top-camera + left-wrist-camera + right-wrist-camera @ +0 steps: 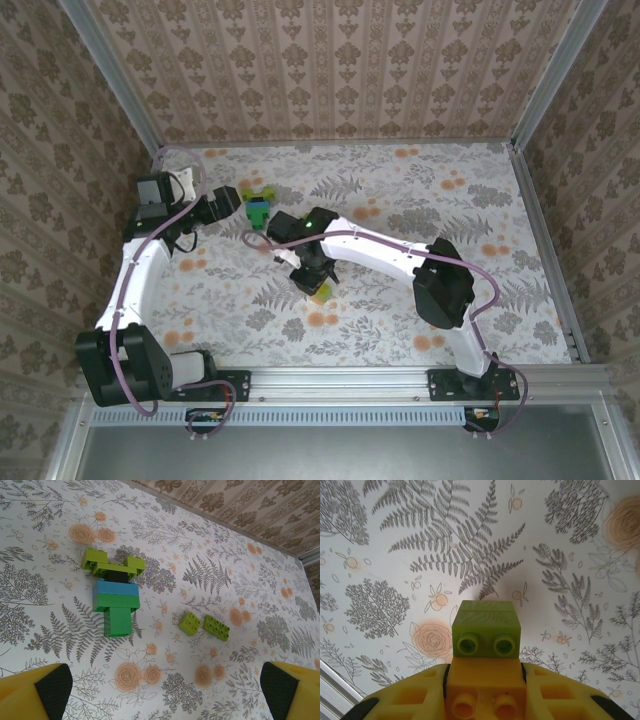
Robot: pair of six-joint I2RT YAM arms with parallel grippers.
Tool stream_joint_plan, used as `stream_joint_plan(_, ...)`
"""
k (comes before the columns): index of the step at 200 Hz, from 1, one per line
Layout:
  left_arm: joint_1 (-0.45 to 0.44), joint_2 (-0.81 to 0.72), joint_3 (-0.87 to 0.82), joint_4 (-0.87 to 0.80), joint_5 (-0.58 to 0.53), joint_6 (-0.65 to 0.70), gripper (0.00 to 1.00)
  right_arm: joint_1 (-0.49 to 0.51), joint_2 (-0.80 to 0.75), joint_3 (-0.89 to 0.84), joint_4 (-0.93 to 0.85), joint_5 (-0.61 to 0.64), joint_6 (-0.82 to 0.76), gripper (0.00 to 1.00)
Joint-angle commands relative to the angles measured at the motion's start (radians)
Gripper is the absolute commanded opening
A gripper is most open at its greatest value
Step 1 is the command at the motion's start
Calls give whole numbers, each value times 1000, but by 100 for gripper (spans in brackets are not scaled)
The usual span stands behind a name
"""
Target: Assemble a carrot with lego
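My right gripper [485, 692] is shut on an orange lego brick [485, 680] that has a lime-green brick [486, 627] joined to its outer end, a short piece of the carrot. In the top view this gripper [318, 283] holds it over the middle of the table. A joined lego cluster [116, 592] lies flat: lime-green pieces at the far end, then black, blue and green. My left gripper [165, 695] hangs open above and short of the cluster, and its yellow fingers [45, 690] frame bare table. From above, the left gripper [232, 202] is just left of the cluster [258, 210].
Two loose lime-green bricks [189, 624] [216, 627] lie side by side to the right of the cluster. The floral table cover [420, 190] is ringed by a metal frame and patterned walls. The right arm's long white link [380, 250] crosses the table's middle.
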State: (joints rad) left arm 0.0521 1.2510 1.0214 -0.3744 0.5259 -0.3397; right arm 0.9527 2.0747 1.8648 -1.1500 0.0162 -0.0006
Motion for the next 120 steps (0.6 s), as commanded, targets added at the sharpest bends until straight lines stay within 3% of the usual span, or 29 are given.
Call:
stream_joint_plan(1,-8,7,33,-21,0,22,100,-2,-46,40,-26,15,9,32)
stream_joint_plan(120,-10,11,32,-21,0,21,100,3,-45,-98,126,18,86,34)
